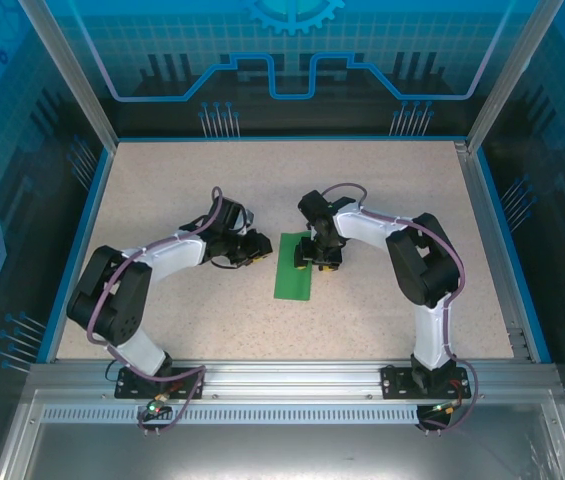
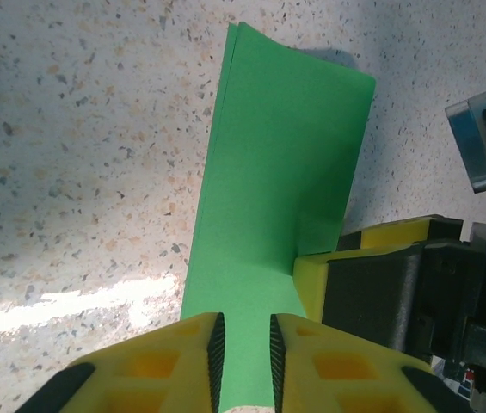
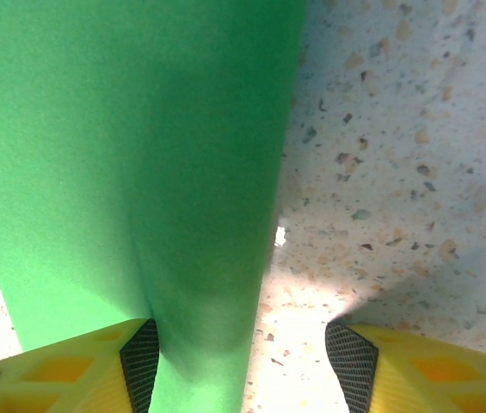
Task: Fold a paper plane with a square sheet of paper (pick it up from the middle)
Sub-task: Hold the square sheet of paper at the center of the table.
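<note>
Early fold stage, by the look of it. Thin bright green paper sheet (image 1: 294,268) lying flat mid-surface betw. the two arms, outline a narrow rectangle, not a square. Two layers visible along its long edge in left wrist view, so prob. doubled over once. No pointed nose, no diagonal folds, nothing dart-like yet.

Left claw (image 2: 243,344) raised beside the far end of the paper sheet, jaws drawn in to a slim slot w/ green showing through the gap. The pads don't bite the paper, merely hover clear of it.

Right claw (image 3: 243,361) released, jaws wide. One finger (image 2: 313,277) down on the sheet's side edge, seemingly pinning it. Other pad over bare speckled beige surface (image 1: 162,190), just beside the paper. Nothing grasped.

Step in hand, as a judgement: securing the half-folded sheet, one side pinned and the other end not yet nipped, prob. to set the centre crease or lift a corner for the nose folds.

Next move calls for:
- firm nip on the top layer only, not both
- right finger pressure held so the sheet doesn't skate on the smooth surface
- slow, low lift, since thin paper will buckle or slip fr. the pads
- corner brought in to the centre crease, edges aligned, then pressed flat
</note>
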### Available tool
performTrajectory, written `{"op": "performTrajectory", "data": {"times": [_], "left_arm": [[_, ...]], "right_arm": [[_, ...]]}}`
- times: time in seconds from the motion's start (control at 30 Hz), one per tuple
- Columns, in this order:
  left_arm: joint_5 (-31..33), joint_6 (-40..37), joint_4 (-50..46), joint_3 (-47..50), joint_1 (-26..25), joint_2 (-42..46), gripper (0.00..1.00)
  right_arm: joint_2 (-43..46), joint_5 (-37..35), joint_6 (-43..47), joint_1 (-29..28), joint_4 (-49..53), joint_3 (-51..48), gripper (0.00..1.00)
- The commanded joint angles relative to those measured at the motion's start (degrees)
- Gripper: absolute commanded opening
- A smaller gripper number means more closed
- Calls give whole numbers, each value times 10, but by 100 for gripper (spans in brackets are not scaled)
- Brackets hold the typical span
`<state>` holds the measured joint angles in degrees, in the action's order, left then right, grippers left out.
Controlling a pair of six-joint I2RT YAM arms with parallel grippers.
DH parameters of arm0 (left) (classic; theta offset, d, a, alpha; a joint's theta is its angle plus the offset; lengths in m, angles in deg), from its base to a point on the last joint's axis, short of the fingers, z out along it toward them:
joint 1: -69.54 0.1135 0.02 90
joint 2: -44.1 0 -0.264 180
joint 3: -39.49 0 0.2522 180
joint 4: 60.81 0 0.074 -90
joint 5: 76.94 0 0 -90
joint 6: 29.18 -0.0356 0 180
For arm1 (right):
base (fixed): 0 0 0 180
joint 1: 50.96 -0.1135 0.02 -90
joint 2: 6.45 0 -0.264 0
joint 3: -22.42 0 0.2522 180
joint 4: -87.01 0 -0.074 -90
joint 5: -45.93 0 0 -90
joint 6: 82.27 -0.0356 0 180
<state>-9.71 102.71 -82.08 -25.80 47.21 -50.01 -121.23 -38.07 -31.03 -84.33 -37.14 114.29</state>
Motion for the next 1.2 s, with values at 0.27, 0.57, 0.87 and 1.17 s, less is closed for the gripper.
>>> {"op": "performTrajectory", "data": {"times": [0.27, 0.57, 0.87, 1.17], "left_arm": [[-36, 31, 43, -21, -32, -67, 0], [-32, 28, 44, -44, -47, -107, 0], [-14, 16, 33, -52, -54, -136, 0], [27, -5, 2, -44, -60, -150, 0]], "right_arm": [[-52, -9, -1, -10, -24, -30, 61], [-56, -10, -1, -10, -26, -34, 61], [-59, -8, -1, -10, -28, -36, 61], [-53, -8, 0, -10, -25, -24, 62]]}}
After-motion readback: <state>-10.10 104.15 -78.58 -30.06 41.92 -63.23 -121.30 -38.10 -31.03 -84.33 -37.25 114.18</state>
